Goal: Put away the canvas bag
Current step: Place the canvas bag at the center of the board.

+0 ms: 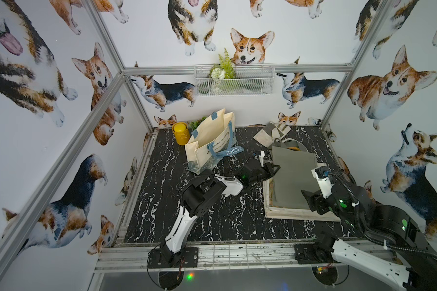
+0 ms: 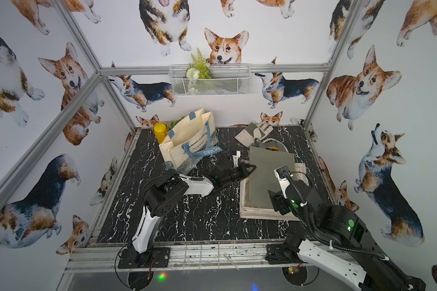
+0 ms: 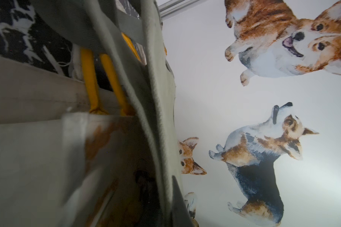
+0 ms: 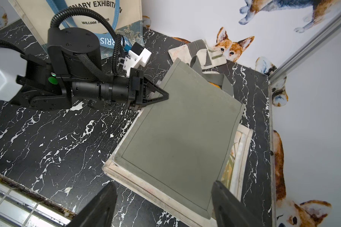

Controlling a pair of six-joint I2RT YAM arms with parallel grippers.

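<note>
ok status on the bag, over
Left gripper shut on edge of grey canvas bag. Right gripper open, above its near end. Bag lies over wooden tray. Cream tote stands apart at the back.

The left arm (image 1: 182, 221) and right arm (image 1: 363, 254) wear glossy white shells on their long links, with matte black round joints between. A ribbed black hose (image 4: 83, 11) runs along each wrist. Small green lights (image 4: 52, 80) glow on the joints. Black base plates (image 1: 184, 260) carry screws and thin wires. The left gripper (image 4: 163, 97) has black triangular fingers and a white block (image 4: 139, 57) on its side.
</note>
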